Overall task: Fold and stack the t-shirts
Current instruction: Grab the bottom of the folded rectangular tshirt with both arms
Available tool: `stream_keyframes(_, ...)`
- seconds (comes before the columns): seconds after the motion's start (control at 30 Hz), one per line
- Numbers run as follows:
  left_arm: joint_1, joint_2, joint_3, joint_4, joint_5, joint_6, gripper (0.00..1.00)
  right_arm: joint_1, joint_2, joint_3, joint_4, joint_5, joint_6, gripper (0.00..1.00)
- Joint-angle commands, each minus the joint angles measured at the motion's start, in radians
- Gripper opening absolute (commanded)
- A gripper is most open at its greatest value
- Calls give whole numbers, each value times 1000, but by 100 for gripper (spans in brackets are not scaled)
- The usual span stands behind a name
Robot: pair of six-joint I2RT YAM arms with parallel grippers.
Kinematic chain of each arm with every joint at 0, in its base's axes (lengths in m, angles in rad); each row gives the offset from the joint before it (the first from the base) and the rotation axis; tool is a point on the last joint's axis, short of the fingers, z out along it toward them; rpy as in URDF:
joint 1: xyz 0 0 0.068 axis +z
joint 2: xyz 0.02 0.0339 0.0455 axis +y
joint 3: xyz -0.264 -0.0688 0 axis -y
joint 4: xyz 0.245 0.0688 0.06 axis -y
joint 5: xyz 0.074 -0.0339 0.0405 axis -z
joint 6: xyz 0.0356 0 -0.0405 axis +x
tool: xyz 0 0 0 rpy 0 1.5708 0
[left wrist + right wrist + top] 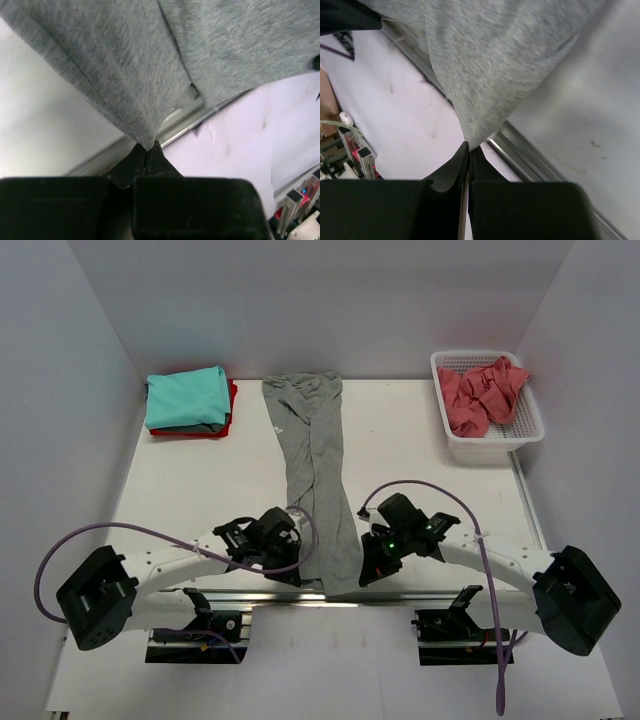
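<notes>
A pair of grey trousers, laid out in a long narrow strip, runs from the back of the table to its near edge. My left gripper pinches the strip's near left corner; in the left wrist view the jaws are shut on a point of grey cloth. My right gripper holds the near right corner, shut on grey cloth the same way. A teal t-shirt lies folded on a red one at the back left. A coral-pink t-shirt lies crumpled in the basket.
A white mesh basket stands at the back right. A metal rail lines the table's near edge, just under both grippers. Purple cables loop over each arm. White walls close in the sides and back.
</notes>
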Motion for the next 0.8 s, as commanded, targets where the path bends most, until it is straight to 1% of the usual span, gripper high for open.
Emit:
stream_keyframes(0.0,-20,-48,47,-126,37,-21,0,21,-22,10,-32,-53,20,0)
stream_keyframes(0.1,-20,-57,107,-157,12,31,0,21,20,45,-26,-44,-1,0)
stream_keyframes(0.2,-20,-57,107,-120,12,31,0,18,64,97,-69,-38,-50,0)
stream_keyframes(0.27,-20,-44,116,-120,12,31,0,15,63,124,-84,-28,-56,0)
stream_keyframes(0.4,-7,-22,127,-169,-6,6,0,15,60,139,-104,1,-58,0)
stream_keyframes(0.43,-7,-22,127,-183,-33,6,0,13,64,166,-109,7,-64,0)
stream_keyframes(0.5,4,-33,166,-192,-73,6,0,10,69,208,-112,68,-66,0)
stream_keyframes(0.53,4,-33,185,-206,-144,6,0,7,81,222,-114,85,-69,0)
stream_keyframes(0.57,13,-33,229,-206,-184,6,0,3,87,264,-118,167,-67,0)
stream_keyframes(0.6,13,-24,252,-221,-225,6,0,1,100,281,-121,204,-66,0)
stream_keyframes(0.63,13,-15,293,-240,-315,6,0,-5,116,295,-121,240,-40,0)
stream_keyframes(0.67,27,-2,314,-260,-360,-21,0,-10,135,338,-120,314,-30,0)
stream_keyframes(0.73,38,48,358,-274,-449,-33,0,-17,144,357,-104,356,-17,0)
stream_keyframes(0.77,52,65,373,-274,-466,-34,0,-24,153,380,-94,396,-15,0)
